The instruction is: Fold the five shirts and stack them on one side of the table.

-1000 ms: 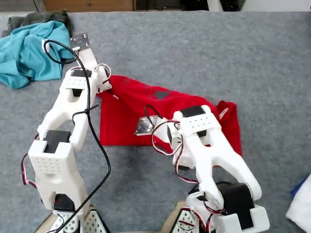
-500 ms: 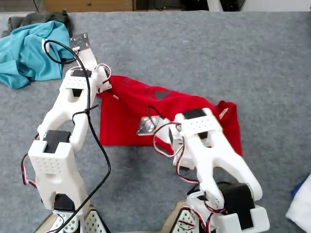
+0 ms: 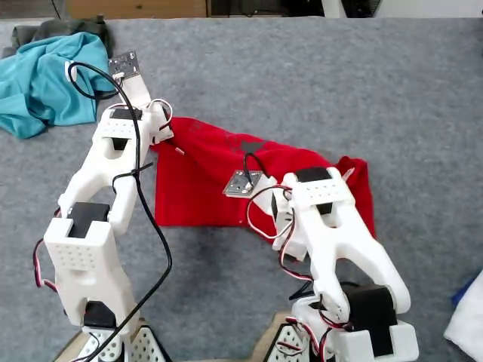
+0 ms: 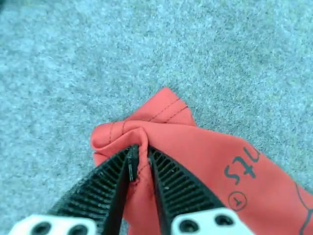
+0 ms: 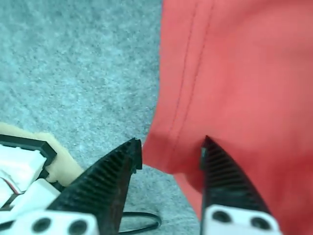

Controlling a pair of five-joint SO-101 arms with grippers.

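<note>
The red shirt (image 3: 198, 177) lies rumpled in the middle of the grey desk (image 3: 362, 90), well apart from a teal shirt (image 3: 38, 79) heaped at the far left corner. The left jaws are pinched tight on a bunched corner of the red shirt, its far left one. The right jaws stand open astride the near hem, with one tip over fabric and the other over bare desk.

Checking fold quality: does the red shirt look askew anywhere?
Yes. The red shirt lies skewed and rumpled, one corner bunched in the shut left gripper; the open right gripper straddles its hem.
</note>
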